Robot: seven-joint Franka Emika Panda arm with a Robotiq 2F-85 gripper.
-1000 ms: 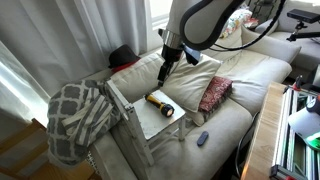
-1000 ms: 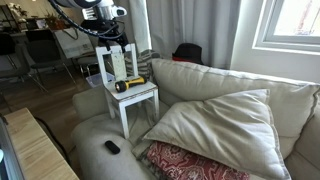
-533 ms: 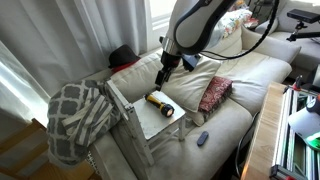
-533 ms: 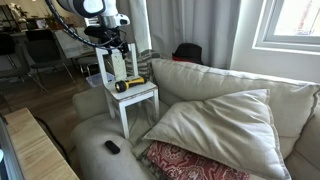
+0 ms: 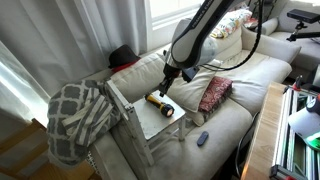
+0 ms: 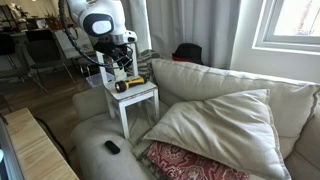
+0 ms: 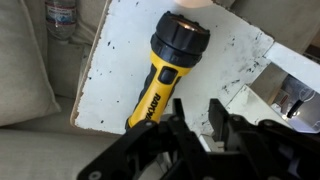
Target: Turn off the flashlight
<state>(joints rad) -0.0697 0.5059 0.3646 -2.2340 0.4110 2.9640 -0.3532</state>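
Observation:
The flashlight (image 5: 160,104) has a yellow body and a wider black head, and it lies on its side on a small white chair on the sofa. It also shows in an exterior view (image 6: 128,85). In the wrist view the flashlight (image 7: 165,70) runs diagonally across the speckled chair seat (image 7: 120,60), with a bright glow at its lens end. My gripper (image 7: 198,108) hangs just above the chair, beside the flashlight's tail end. Its fingers stand a narrow gap apart with nothing between them. Both exterior views show the gripper (image 5: 166,80) (image 6: 124,68) a little above the flashlight.
A checkered blanket (image 5: 80,115) hangs over the sofa arm by the chair. On the sofa seat lie a red patterned pillow (image 5: 214,93) and a small dark remote (image 5: 202,138). A big cream cushion (image 6: 220,120) leans against the sofa back. A water bottle (image 7: 62,18) lies beyond the chair.
The arm has come down toward the flashlight over the last second. The fingers stand closer together than before.

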